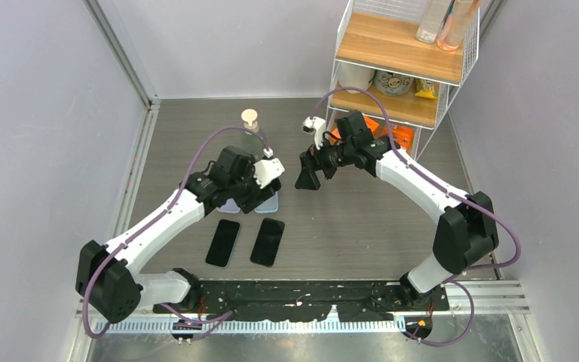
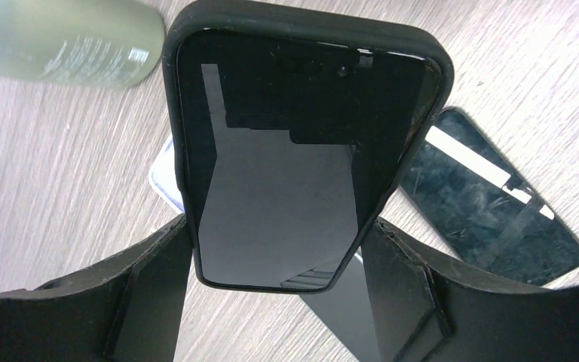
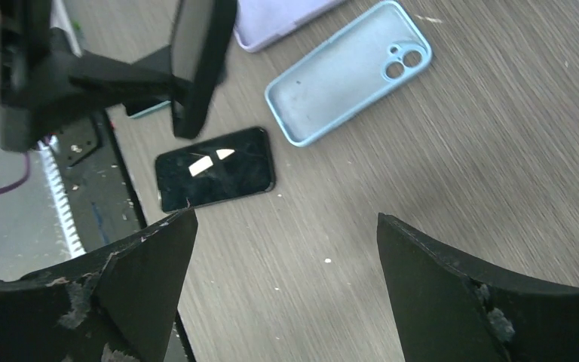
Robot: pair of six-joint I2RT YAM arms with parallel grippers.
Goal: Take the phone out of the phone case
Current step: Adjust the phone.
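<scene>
Two arms, left arm (image 1: 167, 219) and right arm (image 1: 415, 181): rounded white moulded link shells alternating with black joint housings, the bulkiest black housings (image 1: 109, 285) nearest the bases. One purple cable (image 1: 230, 128) per arm, running loose from base to wrist. Small white camera block (image 1: 307, 125) at each wrist. Left gripper (image 2: 279, 226): two matt black wedge-shaped fingers (image 2: 151, 302) with flat inner faces and angular edges. Right gripper (image 3: 286, 217): the same black wedge form, with edges chipped and flecked grey-white. Black base plate (image 1: 301, 300) joining both arms, irregular in outline, dotted with pale specks.
</scene>
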